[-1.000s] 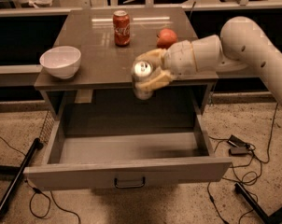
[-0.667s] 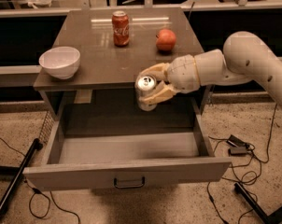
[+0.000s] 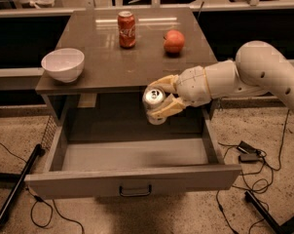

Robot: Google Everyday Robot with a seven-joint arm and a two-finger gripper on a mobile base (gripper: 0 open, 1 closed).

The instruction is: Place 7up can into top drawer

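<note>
The 7up can (image 3: pixel 154 101), pale silver with a silver top, is held in my gripper (image 3: pixel 162 97), whose tan fingers are shut around it. The can hangs above the rear middle of the open top drawer (image 3: pixel 132 179), just in front of the table's front edge. The drawer is pulled fully out, grey, with a small dark handle (image 3: pixel 135 191) at the middle of its front panel. My white arm (image 3: pixel 244 77) comes in from the right.
On the tabletop (image 3: pixel 108 67) stand a red cola can (image 3: pixel 126 29), a red apple (image 3: pixel 174 41) and a white bowl (image 3: pixel 63 64) at the left. Cables and a black power brick (image 3: pixel 249 152) lie on the floor at the right; a black rod (image 3: pixel 18 184) lies at the left.
My gripper has carried the can down from tabletop level and forward, so it now hangs lower over the open drawer.
</note>
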